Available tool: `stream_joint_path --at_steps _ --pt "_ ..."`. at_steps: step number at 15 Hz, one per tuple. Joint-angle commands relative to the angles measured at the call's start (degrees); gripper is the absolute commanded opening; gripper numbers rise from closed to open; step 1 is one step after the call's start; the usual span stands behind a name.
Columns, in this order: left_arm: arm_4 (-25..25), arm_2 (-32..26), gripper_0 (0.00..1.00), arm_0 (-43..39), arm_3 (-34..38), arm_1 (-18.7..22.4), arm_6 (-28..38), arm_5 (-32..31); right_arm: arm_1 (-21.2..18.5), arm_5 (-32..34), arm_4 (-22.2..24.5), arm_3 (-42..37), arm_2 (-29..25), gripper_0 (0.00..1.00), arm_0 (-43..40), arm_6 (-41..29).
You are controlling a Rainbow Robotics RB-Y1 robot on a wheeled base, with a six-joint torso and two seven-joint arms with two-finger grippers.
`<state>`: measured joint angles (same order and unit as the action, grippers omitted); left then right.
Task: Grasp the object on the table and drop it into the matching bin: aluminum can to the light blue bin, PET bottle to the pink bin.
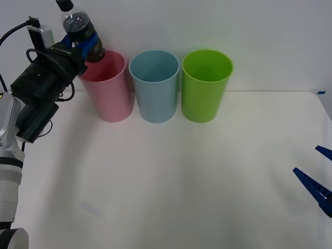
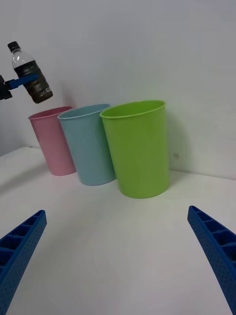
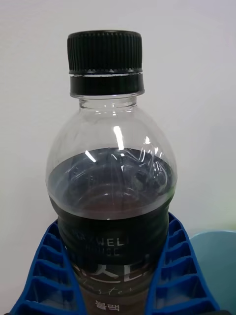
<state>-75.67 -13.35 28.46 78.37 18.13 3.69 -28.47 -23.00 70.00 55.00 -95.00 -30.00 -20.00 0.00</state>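
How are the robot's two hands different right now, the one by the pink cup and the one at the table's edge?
The left hand is shut on the PET bottle, while the right hand is open and holds nothing. The left hand is raised beside the rim of the pink bin, with the bottle tilted in its grip; the right hand is held well above the table, far from the bins. Both have blue ribbed fingers.

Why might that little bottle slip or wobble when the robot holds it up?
The bottle looks smooth and round, so it could slide between the left gripper's ribbed fingers. Dark liquid fills part of it, so it probably feels heavy for its size and may slosh. It's tilted above the pink bin.
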Motion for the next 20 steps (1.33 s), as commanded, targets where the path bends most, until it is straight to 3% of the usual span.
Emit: stream_joint_path --at_steps 1,11,20 --pt "0.35 -0.01 1.00 -0.07 0.03 0.07 0.09 0.43 0.00 0.00 0.00 0.00 0.00 1.00 0.00 0.00" --pt "6.94 0.70 1.00 -2.36 0.03 0.59 0.53 -2.12 0.00 0.00 0.00 0.00 0.00 1.00 0.00 0.00" --pt "22.76 1.40 1.00 -18.62 10.49 10.53 0.35 -5.90 0.00 0.00 0.00 0.00 0.00 1.00 0.00 0.00"
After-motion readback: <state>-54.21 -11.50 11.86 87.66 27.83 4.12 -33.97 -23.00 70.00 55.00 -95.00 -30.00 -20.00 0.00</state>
